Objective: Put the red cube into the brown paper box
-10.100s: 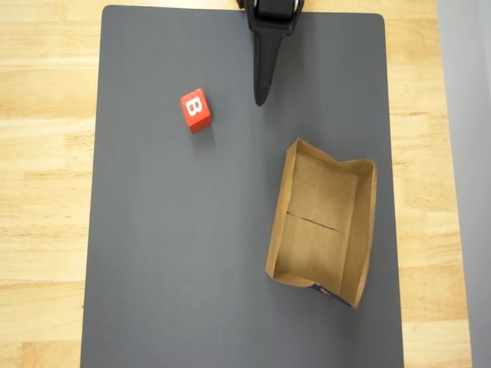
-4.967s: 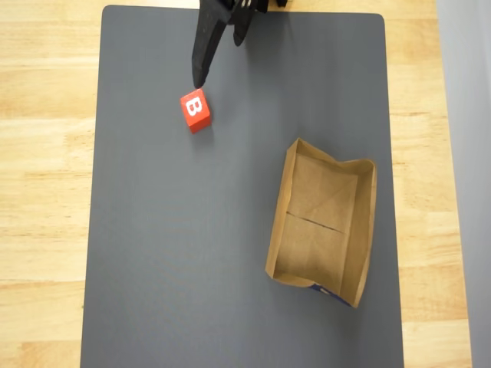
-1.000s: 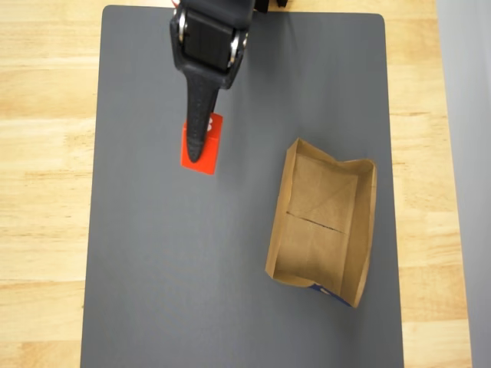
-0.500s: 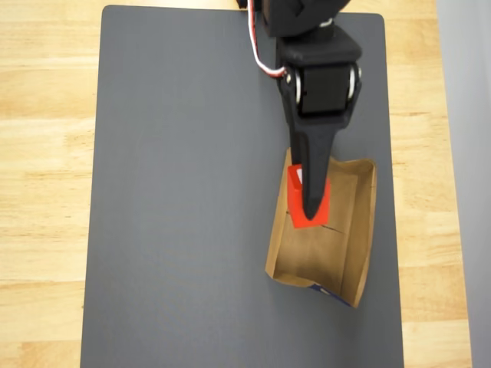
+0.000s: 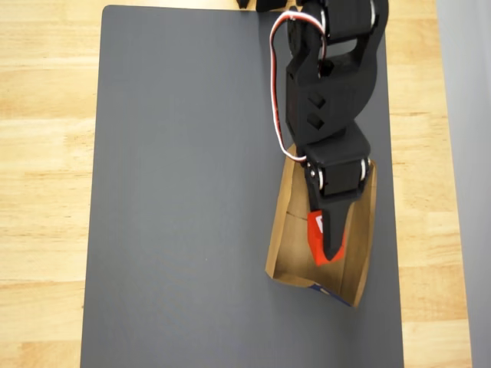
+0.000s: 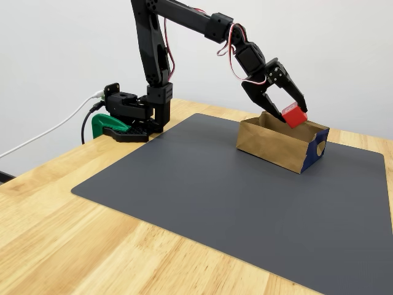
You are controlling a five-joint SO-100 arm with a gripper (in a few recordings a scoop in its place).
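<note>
The wooden table (image 6: 73, 239) carries a dark grey mat (image 6: 215, 203) that serves as the work surface, and the black arm (image 6: 184, 21) rises from its clamped base at the far edge and reaches out over the mat, its long span presumably what lets it hang above the brown paper box (image 6: 270, 146) rather than beside it. The box sits on the mat with its open top upward, so anything let go from above should fall onto its floor. The gripper (image 6: 295, 117) is closed on the red cube (image 6: 294, 115), the fingers pinching it from either side, and it holds the cube above the box's rim — carried high enough, I judge, to clear the thin paper walls. The overhead view places the gripper (image 5: 328, 245) and the cube (image 5: 316, 234) squarely within the outline of the box (image 5: 280, 249), toward its nearer end, which the fixed view cannot confirm because it looks across the box. The fixed view, in turn, shows height — the cube is in the air, not resting on the floor — where from overhead it could as easily be lying inside. The blue-printed patch (image 6: 317, 149) on the box's end wall shows best in the fixed view.
</note>
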